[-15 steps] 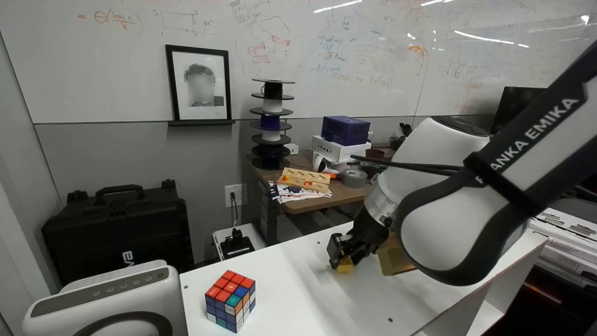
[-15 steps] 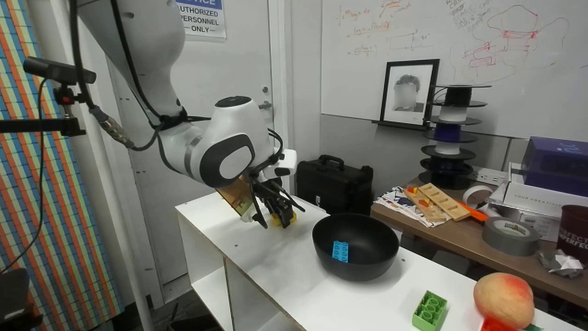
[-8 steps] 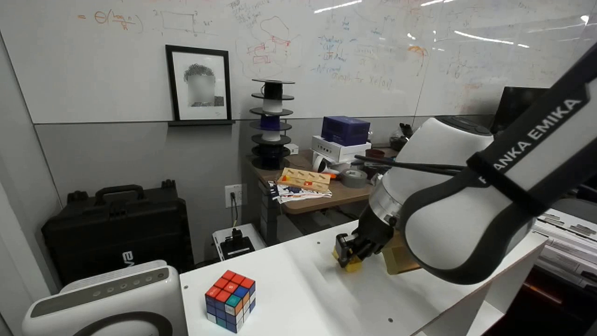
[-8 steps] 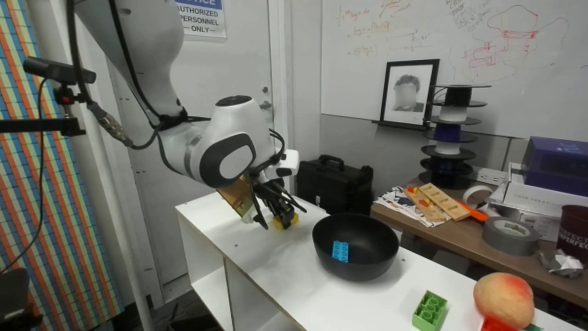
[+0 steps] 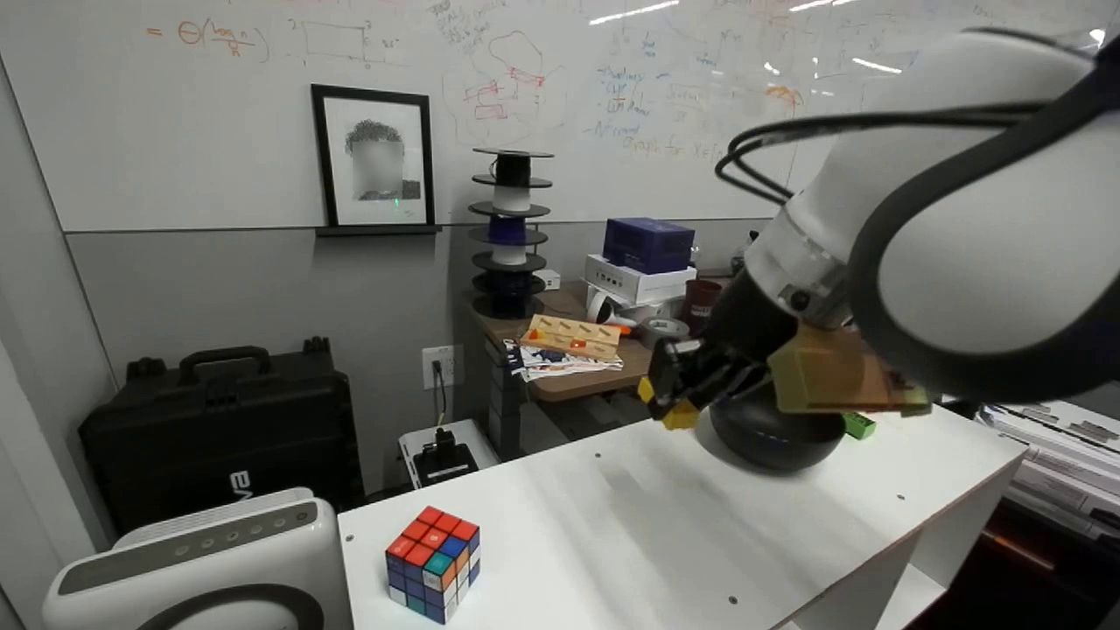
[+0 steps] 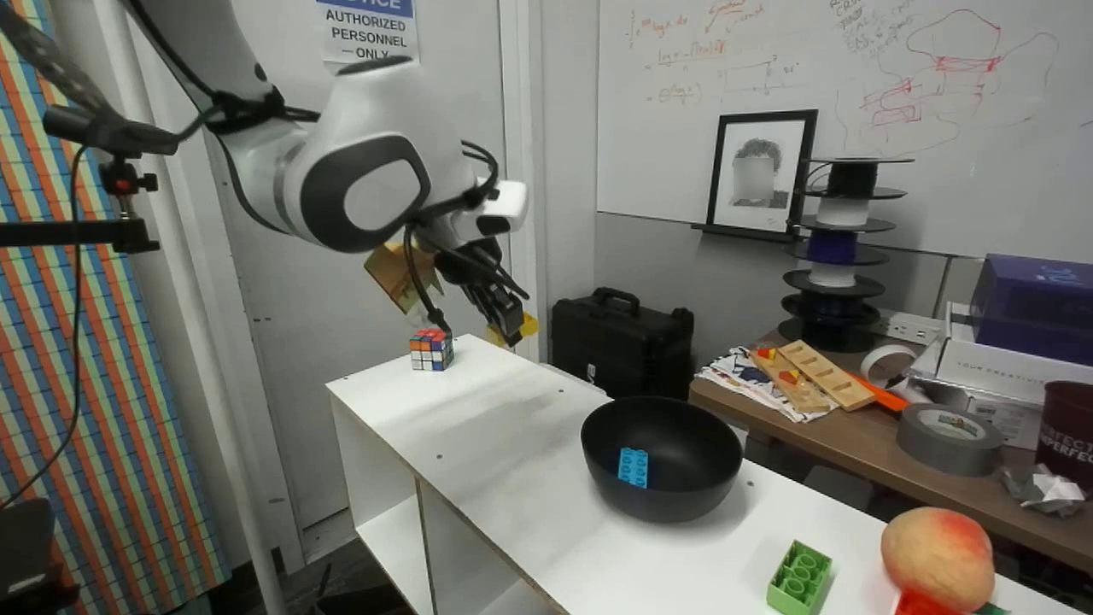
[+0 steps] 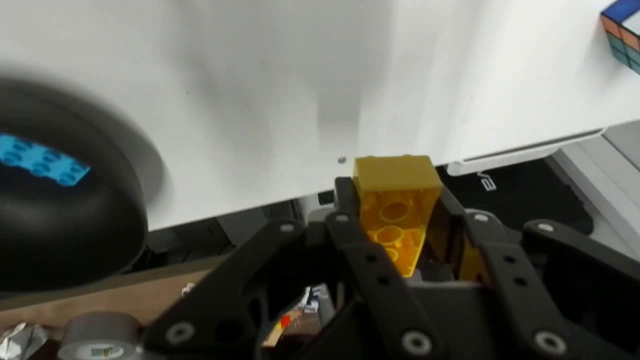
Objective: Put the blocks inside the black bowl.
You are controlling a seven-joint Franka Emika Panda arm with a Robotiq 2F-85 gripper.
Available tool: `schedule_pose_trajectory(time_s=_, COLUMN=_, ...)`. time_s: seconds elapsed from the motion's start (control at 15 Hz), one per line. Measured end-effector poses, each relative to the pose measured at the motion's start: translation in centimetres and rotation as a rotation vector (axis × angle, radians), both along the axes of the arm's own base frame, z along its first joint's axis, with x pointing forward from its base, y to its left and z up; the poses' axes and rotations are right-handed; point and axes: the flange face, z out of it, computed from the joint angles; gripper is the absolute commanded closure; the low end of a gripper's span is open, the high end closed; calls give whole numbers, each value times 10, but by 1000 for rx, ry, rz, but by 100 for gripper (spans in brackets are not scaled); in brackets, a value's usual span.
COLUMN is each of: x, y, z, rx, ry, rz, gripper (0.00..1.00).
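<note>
Yellow block point(image 7: 397, 182) is hanging midair, fingers point(image 7: 346, 197) gripping its sides (hollow underside showing). Blue block point(image 6: 633, 467) is lying in the black bowl point(image 6: 664, 501), which is standing on the counter point(image 6: 512, 487) between green block point(image 6: 799, 578) and Rubik's cube point(image 5: 433, 564); peach point(image 6: 937, 557) is sitting near the green block.

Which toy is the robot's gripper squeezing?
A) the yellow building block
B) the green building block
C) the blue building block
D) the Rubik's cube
A: in the wrist view the gripper has the yellow building block pinched, with the block's hollow underside showing.
</note>
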Motion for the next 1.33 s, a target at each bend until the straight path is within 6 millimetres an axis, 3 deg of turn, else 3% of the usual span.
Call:
schedule_pose_trajectory(time_s=0.2, x=-7, y=-28, z=57, rx=36, ry=-72, rz=-74, gripper=87)
schedule_pose_trajectory(time_s=0.4, x=-1, y=-84, z=99, rx=54, ry=-134, rz=-198, gripper=87)
schedule_pose_trajectory(time_s=0.53, x=3, y=-128, z=113, rx=51, ry=-159, rz=-282, gripper=87)
schedule_pose_trajectory(time_s=0.73, x=5, y=-181, z=109, rx=45, ry=-111, rz=-388, gripper=87)
schedule_pose_trajectory(time_s=0.87, x=5, y=-205, z=99, rx=51, ry=-45, rz=-441, gripper=87)
schedule_pose_trajectory(time_s=1.07, x=8, y=-227, z=83, rx=80, ry=54, rz=-505, gripper=87)
schedule_pose_trajectory(time_s=1.33, x=19, y=-237, z=70, rx=131, ry=98, rz=-552, gripper=87)
